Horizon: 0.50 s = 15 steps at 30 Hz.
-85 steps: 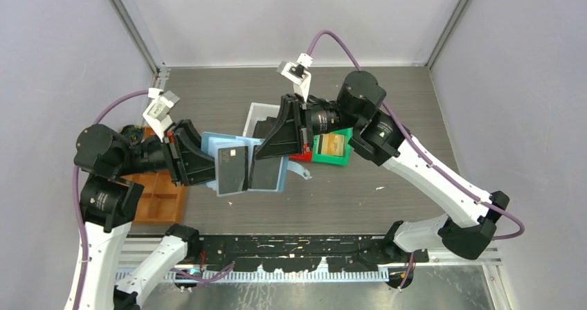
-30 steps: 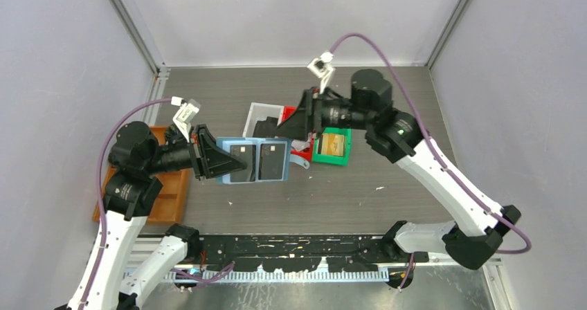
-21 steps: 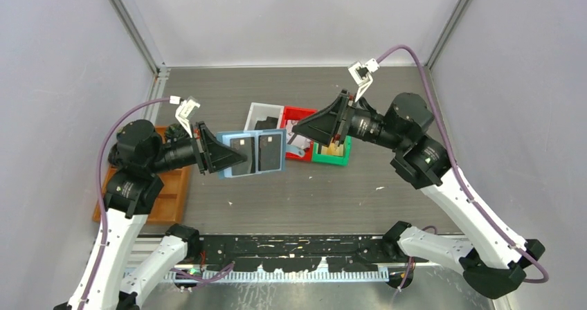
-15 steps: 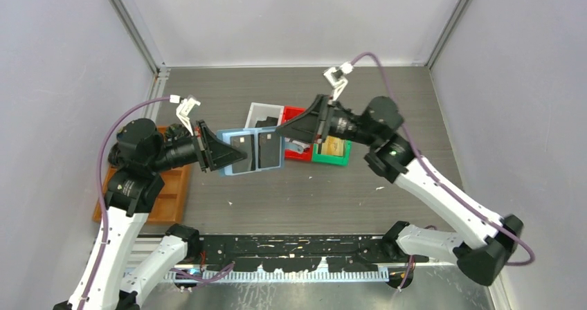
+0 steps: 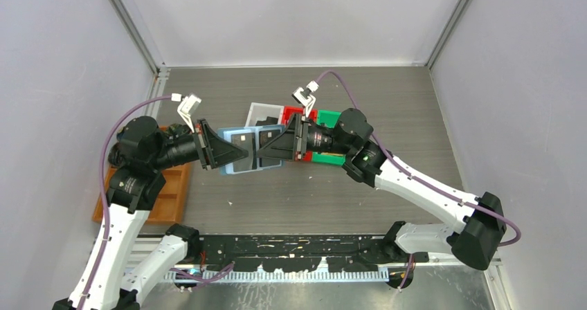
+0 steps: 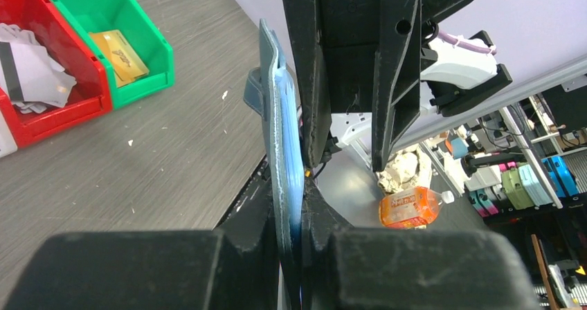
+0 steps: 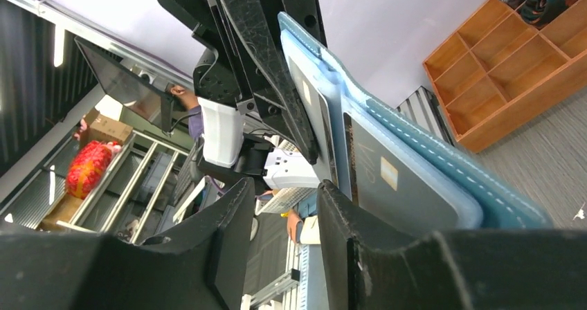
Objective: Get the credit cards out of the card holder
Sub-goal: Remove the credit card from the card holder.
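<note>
My left gripper [image 5: 239, 156] is shut on the open blue card holder [image 5: 226, 134] and holds it above the table. In the left wrist view the holder [image 6: 279, 109] stands edge-on between the fingers [image 6: 256, 220]. Two black credit cards [image 5: 244, 141] sit in its pale blue slots. One of them, with a chip [image 7: 398, 185], shows in the right wrist view. My right gripper [image 5: 263, 154] is open and empty, its fingertips level with the holder's right half; the holder [image 7: 443, 171] lies beside one finger, not between the jaws. A gold card [image 6: 121, 54] lies in the green bin.
White [image 5: 257, 111], red [image 5: 293, 112] and green [image 5: 331, 120] bins stand behind the grippers. The red bin [image 6: 41, 81] holds flat white and grey cards or tags. An orange-brown compartment tray [image 5: 166, 199] lies at the left, under the left arm.
My right gripper has swung back from over the bins, down and left to the holder's right half. The left gripper still holds the holder, now lower and further right.
</note>
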{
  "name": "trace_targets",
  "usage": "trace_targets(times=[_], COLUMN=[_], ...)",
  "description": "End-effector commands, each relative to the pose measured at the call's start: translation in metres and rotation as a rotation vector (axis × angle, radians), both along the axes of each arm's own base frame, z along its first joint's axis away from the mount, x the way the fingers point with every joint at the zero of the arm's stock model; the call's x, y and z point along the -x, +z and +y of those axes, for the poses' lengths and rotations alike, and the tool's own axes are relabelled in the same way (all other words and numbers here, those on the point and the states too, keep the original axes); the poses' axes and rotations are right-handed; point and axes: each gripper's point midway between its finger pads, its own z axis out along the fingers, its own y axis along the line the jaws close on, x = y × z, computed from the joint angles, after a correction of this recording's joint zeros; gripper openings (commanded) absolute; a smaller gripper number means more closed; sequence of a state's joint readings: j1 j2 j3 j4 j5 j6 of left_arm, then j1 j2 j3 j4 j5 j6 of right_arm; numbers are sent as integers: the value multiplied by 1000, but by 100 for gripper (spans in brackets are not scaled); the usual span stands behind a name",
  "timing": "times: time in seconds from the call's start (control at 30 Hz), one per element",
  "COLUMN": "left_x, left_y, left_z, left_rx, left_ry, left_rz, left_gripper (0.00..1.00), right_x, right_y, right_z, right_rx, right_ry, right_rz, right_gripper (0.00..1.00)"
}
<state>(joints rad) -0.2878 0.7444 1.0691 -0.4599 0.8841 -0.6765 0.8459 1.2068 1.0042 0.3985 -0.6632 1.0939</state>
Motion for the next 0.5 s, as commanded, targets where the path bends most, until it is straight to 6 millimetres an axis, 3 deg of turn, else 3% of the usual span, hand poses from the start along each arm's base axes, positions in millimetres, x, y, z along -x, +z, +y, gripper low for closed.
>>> trace_targets(times=[0.0, 0.2, 0.47], left_x=[8, 18, 27], left_y=[30, 40, 50], left_z=[-2, -4, -5], left_rx=[54, 81, 107], left_ry=[-33, -75, -115], left_rz=[-93, -97, -92], left_gripper=[0, 0, 0], right_x=[6, 4, 3], right_y=[8, -15, -14], right_z=[4, 5, -2], right_rx=[-37, 59, 87], right_ry=[14, -23, -69], right_rz=[-59, -53, -101], right_gripper=[43, 43, 43])
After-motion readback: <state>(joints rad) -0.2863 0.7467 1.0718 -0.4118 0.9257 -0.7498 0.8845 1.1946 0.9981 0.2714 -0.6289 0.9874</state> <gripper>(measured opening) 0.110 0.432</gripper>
